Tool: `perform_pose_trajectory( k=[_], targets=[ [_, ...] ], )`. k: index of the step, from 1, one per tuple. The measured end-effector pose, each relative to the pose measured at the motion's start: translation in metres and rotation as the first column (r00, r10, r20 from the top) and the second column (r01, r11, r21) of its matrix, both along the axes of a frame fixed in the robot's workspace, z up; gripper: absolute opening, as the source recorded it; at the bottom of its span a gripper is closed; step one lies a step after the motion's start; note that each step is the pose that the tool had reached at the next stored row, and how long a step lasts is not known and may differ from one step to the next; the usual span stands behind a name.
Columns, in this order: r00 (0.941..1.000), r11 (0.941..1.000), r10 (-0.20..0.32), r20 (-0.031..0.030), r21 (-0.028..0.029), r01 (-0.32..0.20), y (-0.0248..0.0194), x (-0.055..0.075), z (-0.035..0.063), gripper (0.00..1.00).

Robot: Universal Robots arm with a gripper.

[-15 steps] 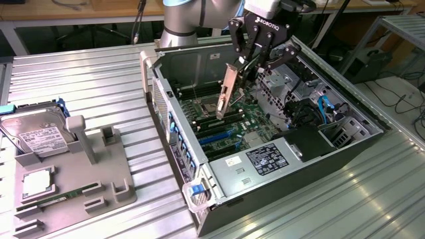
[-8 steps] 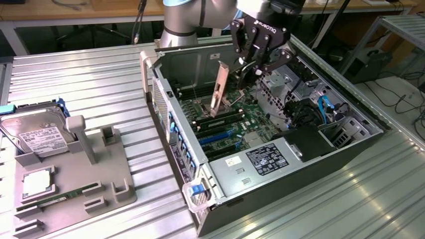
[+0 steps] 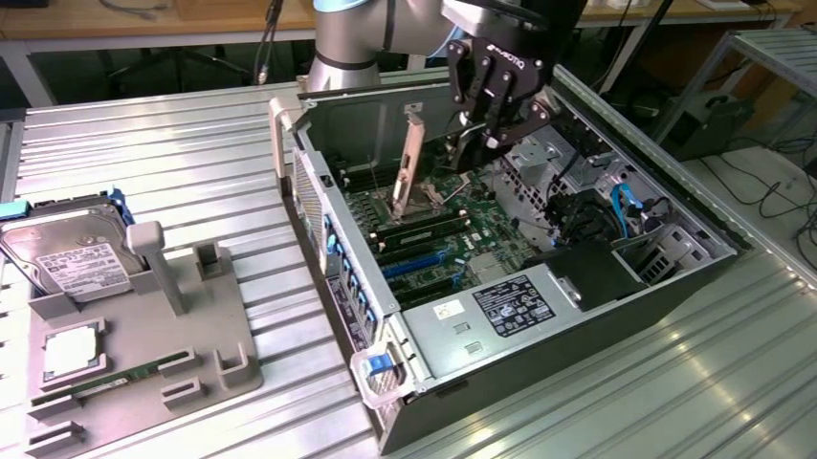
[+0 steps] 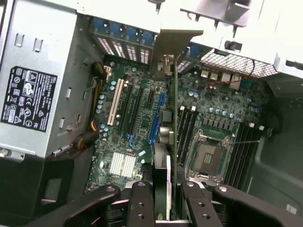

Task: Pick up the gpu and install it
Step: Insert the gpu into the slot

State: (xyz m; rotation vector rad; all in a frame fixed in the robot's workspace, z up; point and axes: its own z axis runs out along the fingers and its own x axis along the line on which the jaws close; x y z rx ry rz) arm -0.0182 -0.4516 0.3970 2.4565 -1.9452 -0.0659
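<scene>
Exterior view: the gripper (image 3: pixel 492 129) is clamped on the gpu (image 3: pixel 411 163), held edge-down inside the open computer case (image 3: pixel 664 277) above the motherboard (image 3: pixel 441 239). Wrist view: the gripper (image 4: pixel 168 198) pinches the gpu (image 4: pixel 173 127) edge-on over the blue expansion slot (image 4: pixel 155 124)

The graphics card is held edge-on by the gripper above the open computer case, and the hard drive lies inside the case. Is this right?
Not quite. The hard drive lies outside the computer case, on the grey holder, as the exterior view shows. The gripper does hold the graphics card edge-on above the case.
</scene>
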Motion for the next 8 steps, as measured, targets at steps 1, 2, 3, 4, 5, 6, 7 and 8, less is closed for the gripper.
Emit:
perform_pose_trajectory(
  k=[1,2,3,4,5,6,7,8],
  targets=[
    [0.9994,0.9994,-0.035,0.0000,0.0000,0.035,0.0000,0.0000,-0.0010,0.27],
    [0.9987,0.9987,-0.051,0.0000,0.0000,0.051,0.0000,0.0000,-0.0015,0.27],
    [0.9978,0.9978,-0.066,0.0000,0.0000,0.066,0.0000,0.0000,-0.0019,0.27],
    [0.9966,0.9966,-0.083,0.0000,0.0000,0.083,0.0000,0.0000,-0.0023,0.27],
    [0.9950,0.9950,-0.100,0.0000,0.0000,0.100,0.0000,0.0000,-0.0028,0.27],
    [0.9920,0.9920,-0.126,0.0000,0.0000,0.126,0.0000,0.0000,-0.0035,0.27],
    [0.9906,0.9906,-0.137,0.0000,-0.0002,0.137,0.0000,0.0000,-0.0036,0.27],
    [0.9905,0.9905,-0.137,0.0000,-0.0002,0.137,0.0000,0.0000,-0.0037,0.27]
  ],
)
